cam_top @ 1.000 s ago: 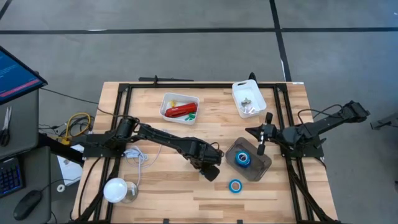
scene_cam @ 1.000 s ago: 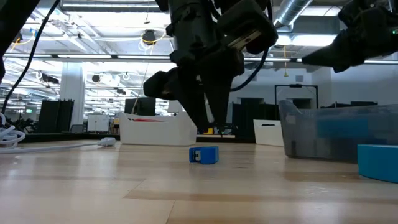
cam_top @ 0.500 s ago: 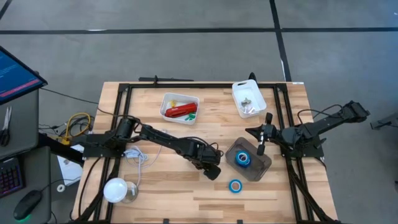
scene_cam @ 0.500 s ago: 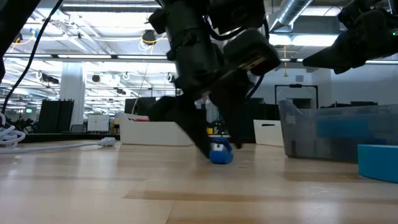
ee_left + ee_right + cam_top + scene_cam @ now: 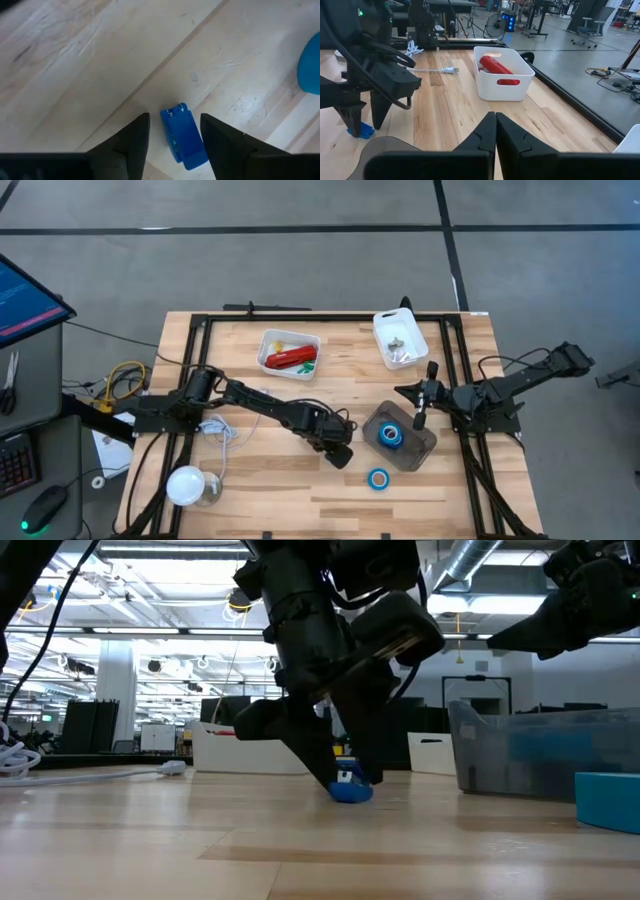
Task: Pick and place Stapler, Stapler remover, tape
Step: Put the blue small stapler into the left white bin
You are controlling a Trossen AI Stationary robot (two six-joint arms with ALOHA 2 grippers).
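Note:
A small blue stapler remover (image 5: 182, 136) lies flat on the wooden table, also in the low view (image 5: 350, 790). My left gripper (image 5: 174, 117) points steeply down over it, open, one finger on each side of it, tips at the table (image 5: 350, 780). The red stapler (image 5: 290, 359) lies in a white bin (image 5: 272, 340) at the back. Two blue tape rolls sit in a clear container (image 5: 415, 450). Another tape roll (image 5: 378, 478) lies on the table near it. My right gripper (image 5: 495, 130) waits shut at the table's right side (image 5: 420, 418).
A second white bin (image 5: 400, 340) with small items stands at the back right. A white round object (image 5: 185, 485) and loose cables (image 5: 215, 430) lie at the left. Bare wood lies between my left gripper and the near edge.
My left gripper has come down over the stapler remover and opened wider, so its fingers now straddle the piece at the table. The stapler remover has shifted a little on the table and turned.

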